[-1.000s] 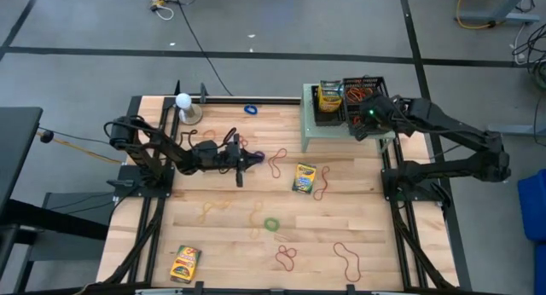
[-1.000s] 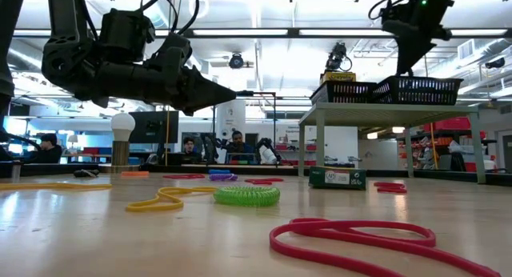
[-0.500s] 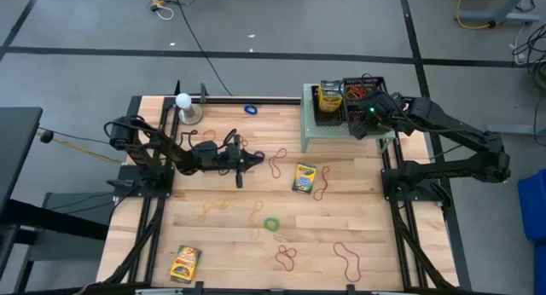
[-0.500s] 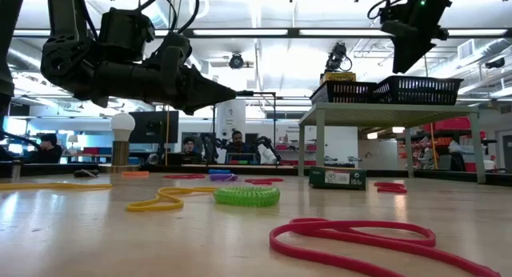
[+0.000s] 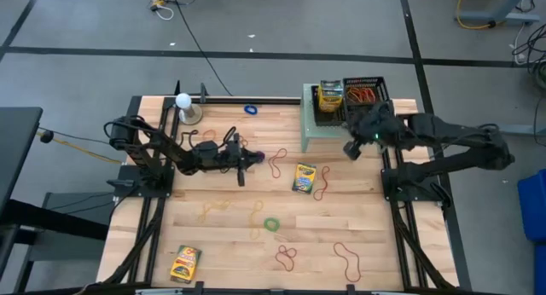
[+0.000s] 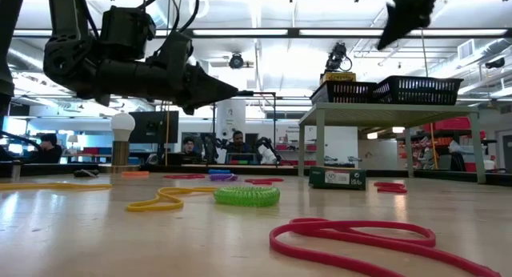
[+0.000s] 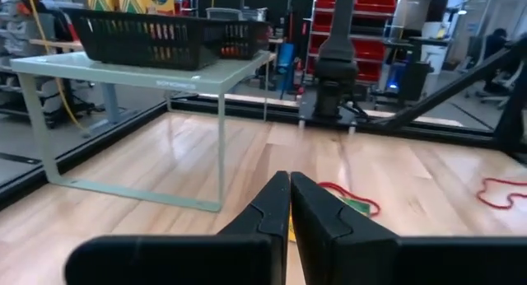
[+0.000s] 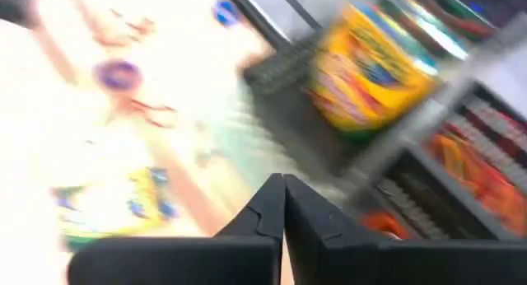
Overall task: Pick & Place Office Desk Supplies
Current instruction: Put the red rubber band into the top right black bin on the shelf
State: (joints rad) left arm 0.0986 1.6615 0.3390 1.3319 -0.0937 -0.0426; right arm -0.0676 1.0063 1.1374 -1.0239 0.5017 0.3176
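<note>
High view | crayon boxes (image 5: 304, 177): 3 | left end effector (image 5: 253, 159) closed, empty | right end effector (image 5: 349, 149) closed, empty

No lettering is coming through clearly enough to read. The crayon boxes (image 5: 304, 177) lying on the table (image 5: 222, 244) are showing printed yellow-green fronts, but their wording is too small to make out, and nothing else is showing readable lettering.

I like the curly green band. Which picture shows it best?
The low view: the green coiled band sits close and sharp on the table. The high view shows it as a tiny ring. Neither wrist view shows it.
</note>
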